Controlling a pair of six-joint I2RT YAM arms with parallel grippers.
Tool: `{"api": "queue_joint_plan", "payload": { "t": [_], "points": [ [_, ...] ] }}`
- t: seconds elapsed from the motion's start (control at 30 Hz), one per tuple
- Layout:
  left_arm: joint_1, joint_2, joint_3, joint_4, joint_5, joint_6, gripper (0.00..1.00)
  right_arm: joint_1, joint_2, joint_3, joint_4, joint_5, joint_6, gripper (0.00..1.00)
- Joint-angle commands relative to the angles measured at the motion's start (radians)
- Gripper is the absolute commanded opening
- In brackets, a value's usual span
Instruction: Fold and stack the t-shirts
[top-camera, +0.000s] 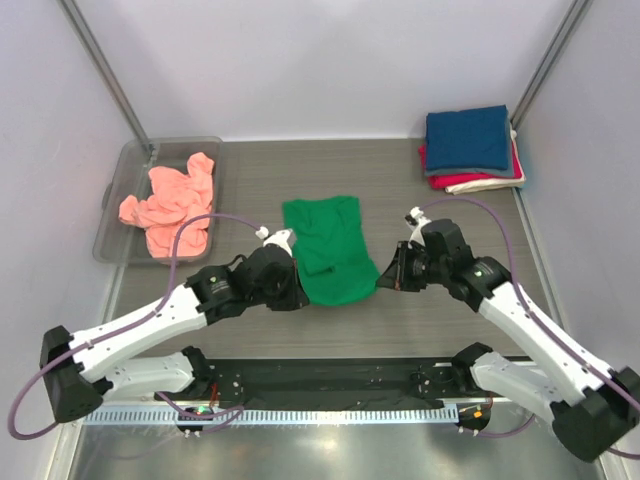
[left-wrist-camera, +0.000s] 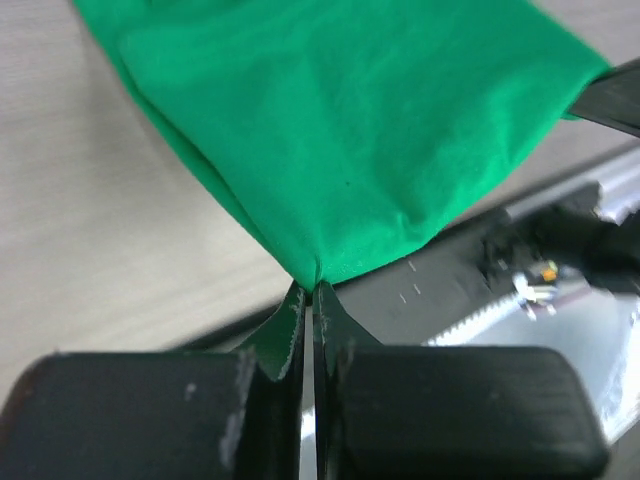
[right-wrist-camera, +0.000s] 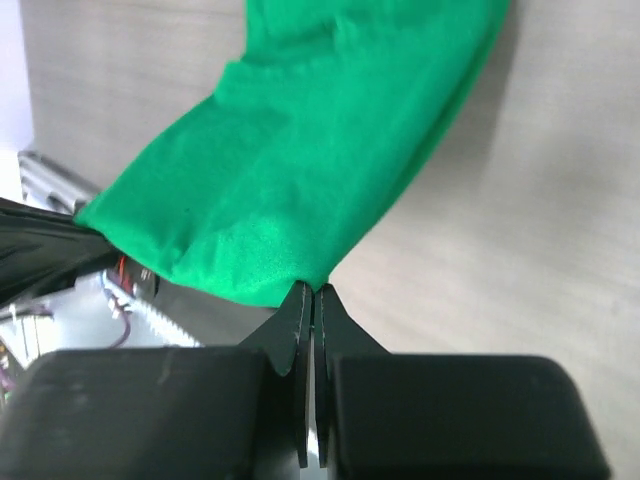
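In the middle of the counter lies the green shirt, its long axis running straight away from the arms toward the far wall. Its near edge is lifted off the surface between the two claws. The left claw is closed tight on the near left corner; its wrist view shows the cloth pinched to a point between the tips. The right claw is clamped on the near right corner in the same way. Each arm holds the corner on its own side, and neither is clearly nearer. The rest of the shirt lies beyond both claws, so the coming fold likely means carrying this near edge forward, both arms level, over the far part.

The folded stack, blue on top, sits well apart at the far right. A pink shirt lies crumpled in the bin at the far left.
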Motion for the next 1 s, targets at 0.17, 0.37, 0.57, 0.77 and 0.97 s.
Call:
{"api": "queue_joint_plan", "payload": {
  "t": [0.17, 0.37, 0.57, 0.77, 0.97],
  "points": [
    [-0.131, -0.082, 0.192, -0.275, -0.209, -0.129, 0.0, 0.035, -0.169, 0.121, -0.3, 0.113, 0.05, 0.01],
    [-0.113, -0.026, 0.31, -0.352, -0.349, -0.062, 0.0, 0.034, -0.031, 0.244, -0.311, 0.214, -0.027, 0.01],
    [0.025, 0.063, 0.356, -0.315, -0.272, 0.047, 0.0, -0.012, 0.15, 0.36, -0.29, 0.236, -0.125, 0.01],
    [0.214, 0.157, 0.361, -0.218, -0.119, 0.152, 0.0, -0.103, 0.317, 0.42, -0.222, 0.161, -0.188, 0.01],
    [0.336, 0.287, 0.439, -0.178, -0.044, 0.236, 0.0, -0.15, 0.467, 0.482, -0.159, 0.102, -0.225, 0.01]
  ]
}}
